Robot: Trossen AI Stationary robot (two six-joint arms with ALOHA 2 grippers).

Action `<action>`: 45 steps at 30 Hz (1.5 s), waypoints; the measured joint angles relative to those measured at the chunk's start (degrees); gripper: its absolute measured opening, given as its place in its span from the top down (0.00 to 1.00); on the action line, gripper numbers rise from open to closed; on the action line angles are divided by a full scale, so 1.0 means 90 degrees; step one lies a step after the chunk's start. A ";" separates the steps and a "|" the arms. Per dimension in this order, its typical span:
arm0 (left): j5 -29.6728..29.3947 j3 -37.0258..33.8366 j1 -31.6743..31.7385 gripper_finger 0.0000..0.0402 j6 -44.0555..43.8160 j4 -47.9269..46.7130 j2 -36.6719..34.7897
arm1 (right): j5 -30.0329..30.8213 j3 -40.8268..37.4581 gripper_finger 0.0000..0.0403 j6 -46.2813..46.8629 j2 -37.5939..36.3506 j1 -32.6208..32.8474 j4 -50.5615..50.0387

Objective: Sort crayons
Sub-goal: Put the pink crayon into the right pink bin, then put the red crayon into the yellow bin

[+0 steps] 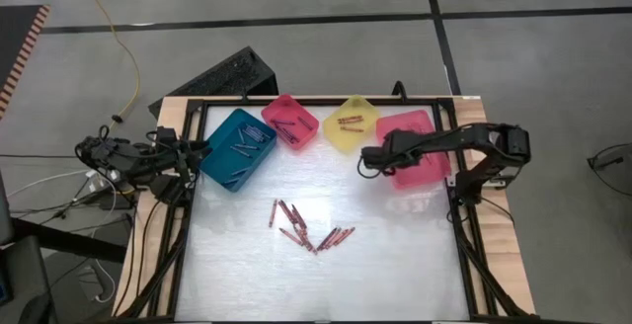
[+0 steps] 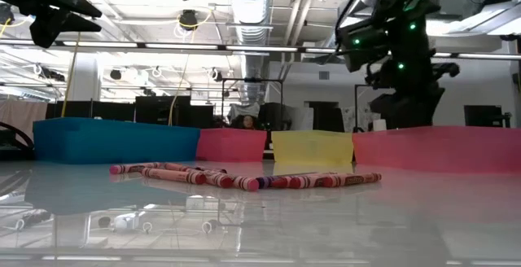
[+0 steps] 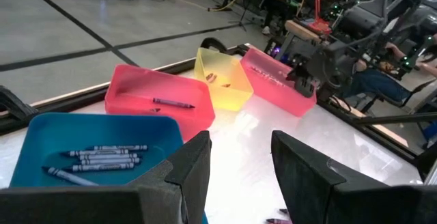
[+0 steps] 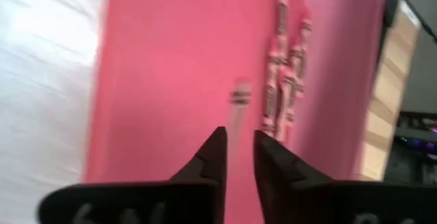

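The right gripper [image 4: 237,157] hangs over the big pink bin [image 1: 425,171] at the bench's [image 1: 395,265] right rear. Its jaws stand slightly spread with a narrow gap and hold nothing. Just beyond the tips a blurred crayon [image 4: 239,95] shows against the bin floor; whether it lies there or is in the air cannot be told. A few more crayons [image 4: 283,74] lie side by side deeper in that bin.

Beside this bin, toward the left arm, stand in turn a yellow bin [image 1: 352,123], a small pink bin [image 1: 290,121] and a teal bin [image 1: 237,148], each with crayons inside. A loose pile [image 1: 306,229] of mostly red crayons lies on the bench in front of the small pink bin, well apart from every bin.

The left gripper [image 3: 239,162] waits by the teal bin at the bench's left edge, jaws spread and empty.
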 joint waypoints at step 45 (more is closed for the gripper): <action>0.0031 0.0000 0.0000 0.64 0.0005 -0.0050 0.0001 | -0.1730 0.0895 0.69 -0.4714 0.1793 0.4190 0.5233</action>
